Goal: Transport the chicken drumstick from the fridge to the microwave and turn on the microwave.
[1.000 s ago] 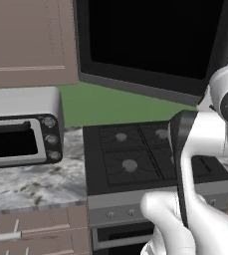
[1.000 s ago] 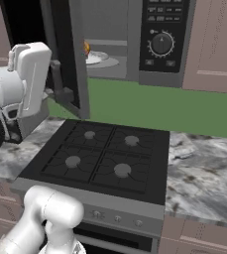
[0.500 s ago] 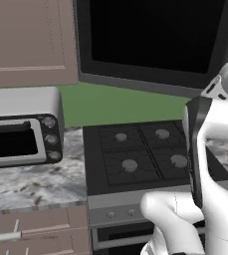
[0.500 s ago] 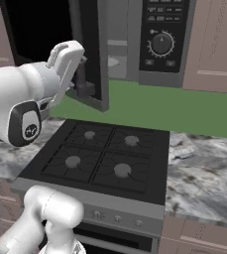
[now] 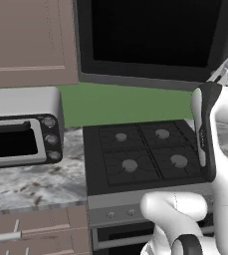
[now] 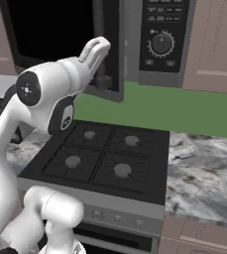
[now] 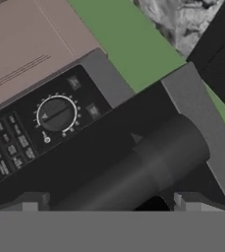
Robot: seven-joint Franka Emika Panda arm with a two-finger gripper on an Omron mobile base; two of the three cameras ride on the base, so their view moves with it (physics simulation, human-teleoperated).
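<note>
Green wall behind stove (image 6: 105, 158); gripper (image 6: 101, 79) at microwave (image 6: 135, 39) door edge, grip state unclear.

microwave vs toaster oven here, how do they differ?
The microwave is mounted high above the stove; the toaster oven sits on the marble counter. The microwave is dark grey with one big dial and buttons; the toaster oven is silver with three small knobs. Both have black glass doors.

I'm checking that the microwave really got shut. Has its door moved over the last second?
Yes. In the right base view the door has swung toward the control panel, nearly closing the gap that showed the inside. The gripper is against its edge.
</note>
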